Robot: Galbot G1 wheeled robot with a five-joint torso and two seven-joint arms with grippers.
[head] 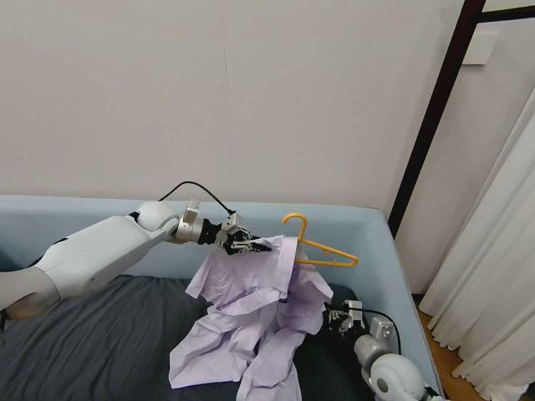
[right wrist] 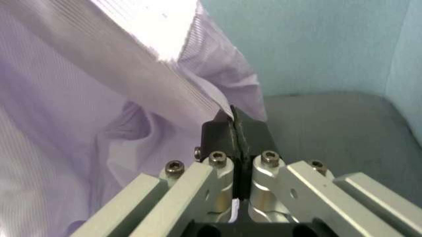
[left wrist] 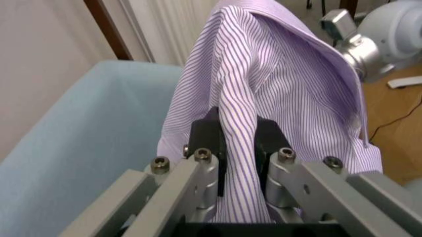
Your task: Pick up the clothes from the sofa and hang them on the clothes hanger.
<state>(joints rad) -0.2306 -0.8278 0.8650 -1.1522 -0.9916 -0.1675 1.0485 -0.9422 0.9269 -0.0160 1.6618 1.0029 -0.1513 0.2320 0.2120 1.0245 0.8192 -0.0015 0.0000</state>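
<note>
Left gripper point(head: 259, 246): clenched on a fold of the purple striped shirt point(head: 251, 309) up near the collar, holding it above the seat
Right gripper point(right wrist: 234, 131): down low, pinched tight on the shirt's edge
Shirt: hangs all crumpled, bottom pooled on the sofa point(head: 84, 334)
Hanger point(head: 326, 251): orange, one arm tucked inside the shirt, the other poking out

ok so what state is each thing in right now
shirt: top held up, the rest hanging crumpled toward the sofa seat
hanger: one arm inside the shirt, hook and other arm bare
left gripper: shut on the shirt, raised
right gripper: shut on the shirt, low
</note>
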